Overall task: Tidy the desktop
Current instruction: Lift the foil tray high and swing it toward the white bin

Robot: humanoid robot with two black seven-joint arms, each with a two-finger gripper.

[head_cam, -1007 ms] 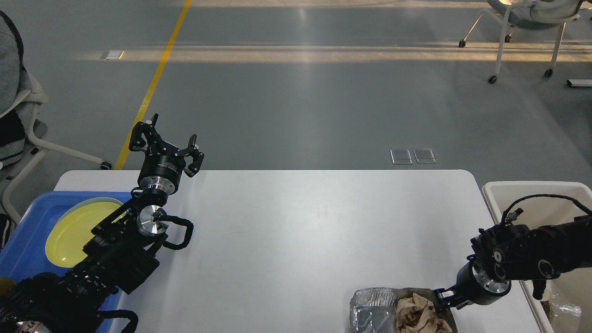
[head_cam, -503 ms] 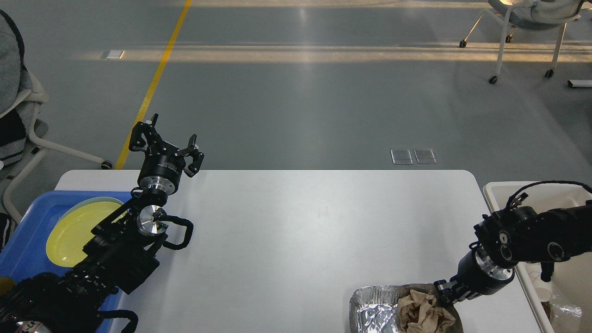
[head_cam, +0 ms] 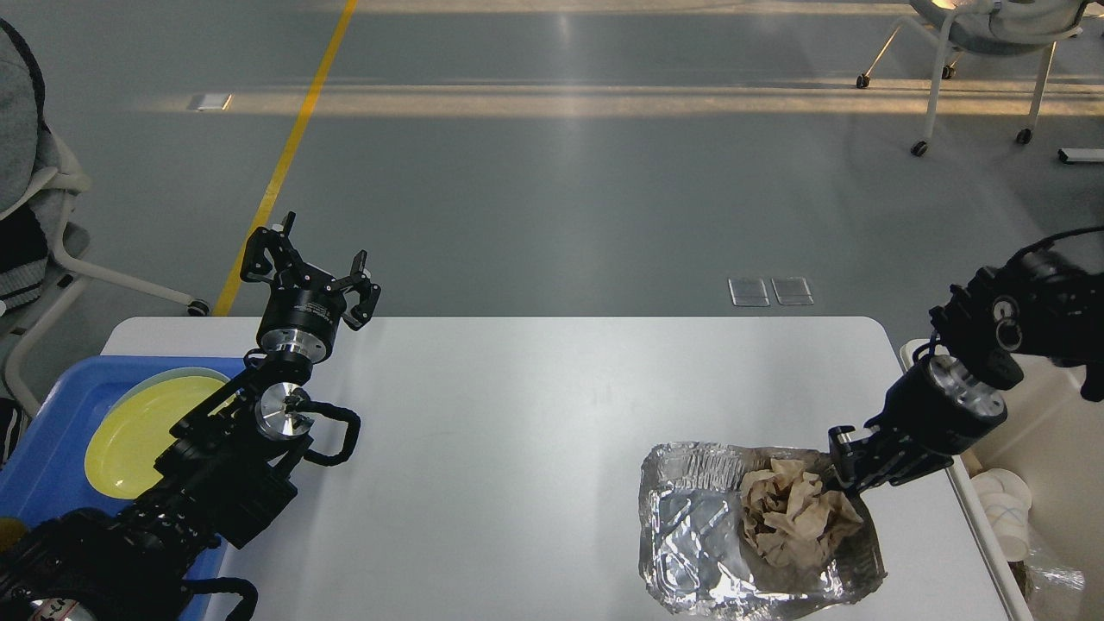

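Your right hand (head_cam: 849,470) pinches the right rim of the foil tray (head_cam: 733,535), which holds crumpled brown paper (head_cam: 793,513), at the near right of the tabletop (head_cam: 535,405). Your left hand (head_cam: 310,267) is spread above the far left edge, beside the blue tray (head_cam: 52,466).

Wide white matte desktop (head_cam: 535,414), rounded corners, lying flat
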